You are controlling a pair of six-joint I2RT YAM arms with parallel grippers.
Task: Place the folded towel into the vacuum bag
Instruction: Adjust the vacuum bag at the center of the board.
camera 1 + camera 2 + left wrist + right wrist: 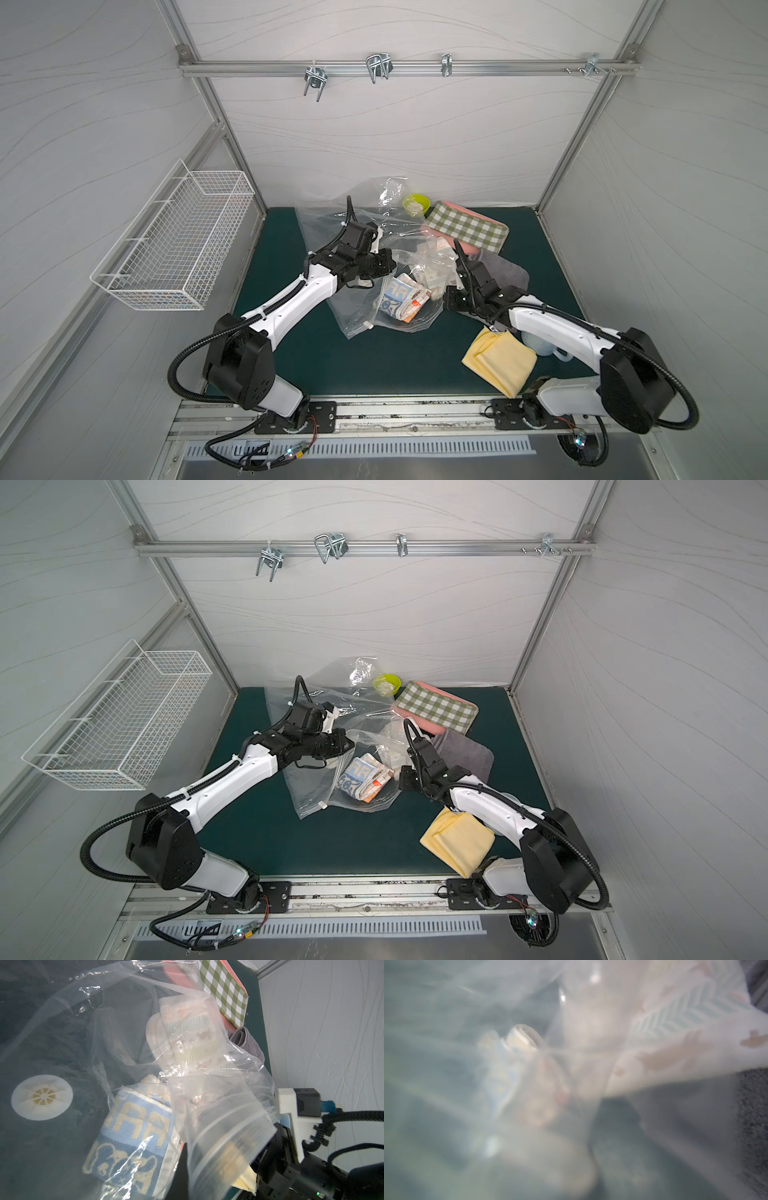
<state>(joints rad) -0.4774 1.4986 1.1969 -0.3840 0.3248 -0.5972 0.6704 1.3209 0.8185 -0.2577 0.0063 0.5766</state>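
Clear film drapes over the right wrist lens, so we see no fingers there. From the top views the left claw (386, 266) is together, and the raised sheet in front of it suggests it pinches the bag (357, 316) by its upper layer. The right claw (449, 300) is together too, at the bag's mouth; whether it has film between its tips we cannot tell.

Just past them the towel (401, 297) lies folded inside the bag, under the raised film, with a pastel cloth (187, 1028) beside it toward the mouth.

We judge the towel soft, light and squashy, and likely to unfold if dragged by one layer. It is best taken across the folded edge, all layers at once. The bag is thin, slippery and crinkly. The zip strip (228, 1136) looks its stiffest hold, and the valve (42, 1097) is best left alone.

Big cream letters on the towel's blue band read like "AA", with elephant figures below. An orange-and-white label (419, 297) carries print too small to read. The valve shows no lettering.
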